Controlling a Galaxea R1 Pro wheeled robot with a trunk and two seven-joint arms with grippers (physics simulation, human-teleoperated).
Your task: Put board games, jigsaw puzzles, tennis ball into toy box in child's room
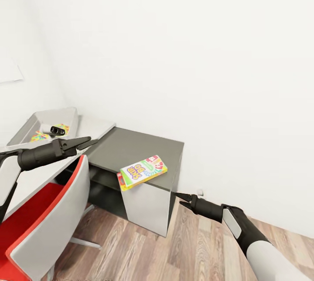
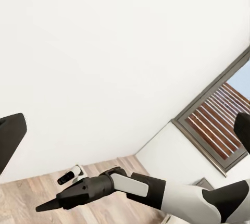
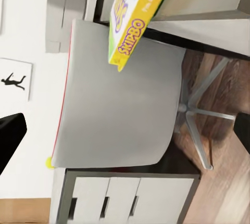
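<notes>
Long L-shaped counter (image 1: 131, 146) at left-centre, against the white wall: light grey top running away to the far left, lower dark grey wing nearer and to the right. White drawers (image 3: 130, 200) under the light part, seen from the right wrist.

One chair (image 1: 48, 215) near left — grey shell, red seat, grey star base on the wood floor.

One toy box (image 1: 41, 120) at the far left on the light top: pale grey, topless, low flared walls. Inside it, bright yellow, pink and green jigsaw puzzles (image 1: 40, 137); number cannot be told. The small dark and white item (image 1: 54, 130) in front of the box is the left arm's camera.

One board game (image 1: 142, 171) — the green-yellow-red "SKIP-BO" box, flat and printed, lying on the near right corner of the dark wing, one end jutting past the front edge. Yellow side with red lettering seen from the right wrist.

One small yellow-green tennis ball (image 3: 49, 162), peeking out beside the chair's edge in the right wrist view.

Two tools. Left tool (image 1: 87, 143) above the chair and the counter's edge, black fingers apart at a slight spread, holding nothing, touching nothing. Right tool (image 1: 182, 200) low, just right of the dark wing, over the floor, well below the board game; fingers a little apart, empty.
</notes>
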